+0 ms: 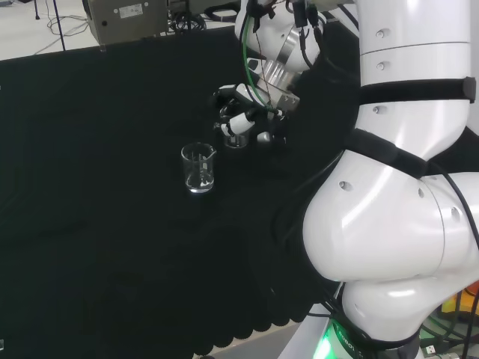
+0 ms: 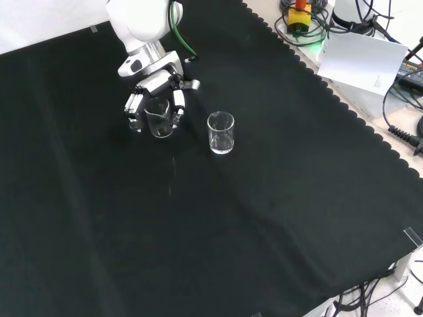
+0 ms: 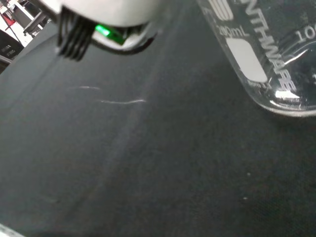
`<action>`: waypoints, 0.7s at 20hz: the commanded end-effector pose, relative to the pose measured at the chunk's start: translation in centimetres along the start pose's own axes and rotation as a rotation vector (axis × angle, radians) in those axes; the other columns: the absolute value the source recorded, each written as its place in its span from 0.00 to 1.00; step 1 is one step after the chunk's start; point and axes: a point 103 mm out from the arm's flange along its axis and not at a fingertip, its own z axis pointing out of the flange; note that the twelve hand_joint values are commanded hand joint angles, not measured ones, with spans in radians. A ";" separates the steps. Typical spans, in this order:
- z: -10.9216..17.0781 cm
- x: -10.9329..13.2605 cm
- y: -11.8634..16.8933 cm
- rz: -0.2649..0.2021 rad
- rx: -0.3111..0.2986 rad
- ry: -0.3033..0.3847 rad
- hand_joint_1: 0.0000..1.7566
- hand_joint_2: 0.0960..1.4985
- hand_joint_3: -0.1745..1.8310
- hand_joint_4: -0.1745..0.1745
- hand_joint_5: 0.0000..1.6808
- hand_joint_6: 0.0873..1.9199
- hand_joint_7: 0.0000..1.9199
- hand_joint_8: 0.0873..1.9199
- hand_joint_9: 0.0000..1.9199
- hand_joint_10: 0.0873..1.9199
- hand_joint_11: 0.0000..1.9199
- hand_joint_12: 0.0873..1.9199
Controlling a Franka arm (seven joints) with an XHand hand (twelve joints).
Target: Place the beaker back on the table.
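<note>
A clear glass beaker [image 2: 159, 123] stands upright inside the black and white hand [image 2: 153, 87], whose fingers [image 2: 178, 109] curl round both of its sides. In the head view the same beaker [image 1: 235, 137] sits low under the hand [image 1: 249, 114], close to the black cloth [image 1: 112, 224]. The wrist view shows this beaker [image 3: 256, 54] large, with its base right at the cloth [image 3: 148, 173]; I cannot tell whether it touches. A blurred white part of the hand [image 3: 108, 12] shows beside it.
A second clear beaker [image 2: 221, 133] stands free on the cloth to the right of the held one in the front view; in the head view this second beaker [image 1: 199, 169] is nearer and to the left. The arm's white links [image 1: 404, 187] rise at the head view's right.
</note>
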 end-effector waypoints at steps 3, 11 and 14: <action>-2.3 3.1 -0.5 0.079 -0.040 -0.106 0.51 0.32 0.36 0.38 0.25 0.23 0.20 0.34 0.41 0.00 0.15 0.72; -9.5 9.9 -5.4 0.042 -0.096 -0.098 0.49 0.34 0.35 0.36 0.24 0.19 0.19 0.34 0.41 0.00 0.14 0.73; -11.0 12.1 -7.7 0.051 -0.093 -0.130 0.48 0.34 0.34 0.35 0.24 0.17 0.19 0.34 0.41 0.00 0.14 0.74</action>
